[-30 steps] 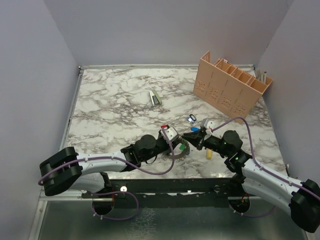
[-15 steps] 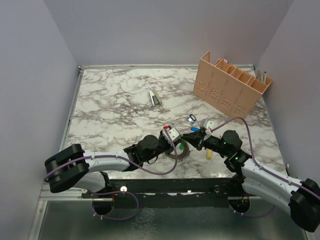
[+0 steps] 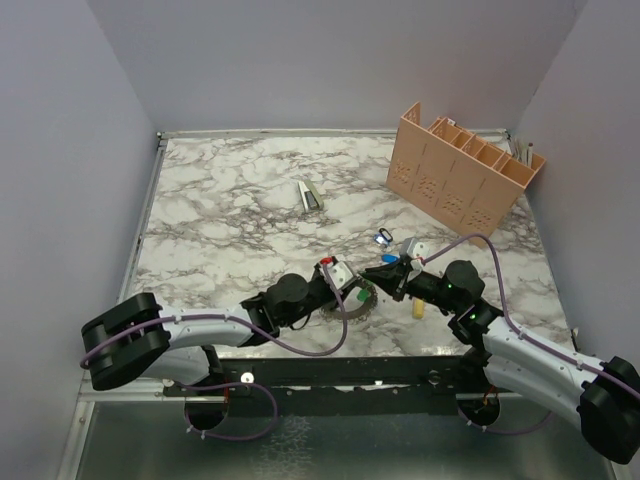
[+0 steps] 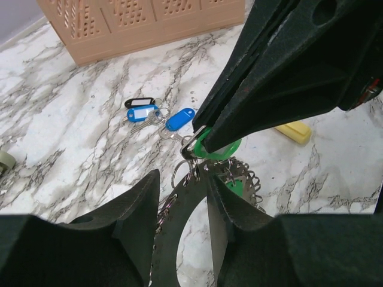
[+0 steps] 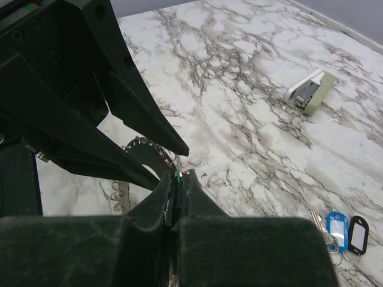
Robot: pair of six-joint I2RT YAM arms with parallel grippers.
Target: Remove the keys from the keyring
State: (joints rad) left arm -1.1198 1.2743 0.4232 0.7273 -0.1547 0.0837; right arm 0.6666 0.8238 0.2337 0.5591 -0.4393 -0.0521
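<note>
The keyring (image 4: 245, 179) lies between the half-parted fingers of the left gripper (image 4: 182, 182). Just above it, a green key (image 4: 222, 146) is pinched in the closed right gripper (image 5: 178, 179). A tagged bunch (image 3: 382, 237) lies beyond the keyring, and a yellow block (image 3: 419, 307) lies to its right. The left jaws have been widened since a second ago.

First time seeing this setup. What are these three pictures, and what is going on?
Two robot arms work at a marble table. One camera looks down from above; the other two ride on the wrists, so each shows its own tool up close. The right tool is shut on a green-headed key at the large keyring. The left tool has its jaws astride that ring; whether they grip it is unclear. Lying loose: blue-tagged keys, a stapler, a peach slotted organizer.
</note>
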